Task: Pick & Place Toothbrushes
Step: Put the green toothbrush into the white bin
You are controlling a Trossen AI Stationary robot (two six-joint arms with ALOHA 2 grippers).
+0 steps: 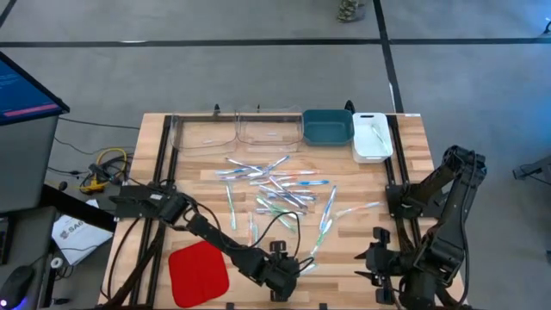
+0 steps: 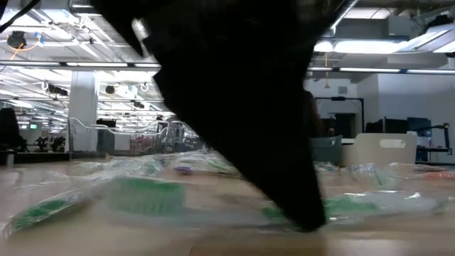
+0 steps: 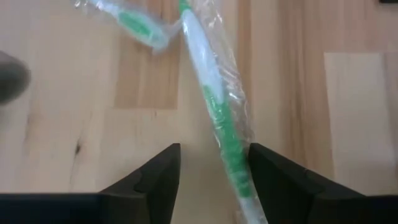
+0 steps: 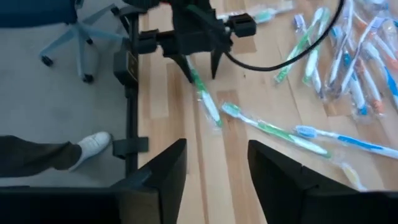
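Observation:
Several wrapped toothbrushes [image 1: 275, 185] lie scattered flat on the middle of the wooden table. One green-and-white toothbrush [image 3: 214, 106] lies apart near the front edge. My left gripper [image 3: 214, 152] is open and low over it, slanting down, one finger on each side of its handle; in the right wrist view the left gripper [image 4: 200, 65] stands astride this toothbrush [image 4: 205, 99]. My right gripper [image 4: 214, 168] hangs open and high above the table's front right, with nothing between its fingers. In the low view a dark finger [image 2: 298, 199] reaches down to the tabletop beside a green toothbrush [image 2: 142, 195].
Along the far edge stand two clear bins [image 1: 237, 131], a teal bin [image 1: 327, 127] and a white bin [image 1: 372, 138] with a toothbrush inside. A flat red pad [image 1: 198, 271] lies at the front left. A person's shoe [image 4: 93, 143] shows on the floor beyond the table edge.

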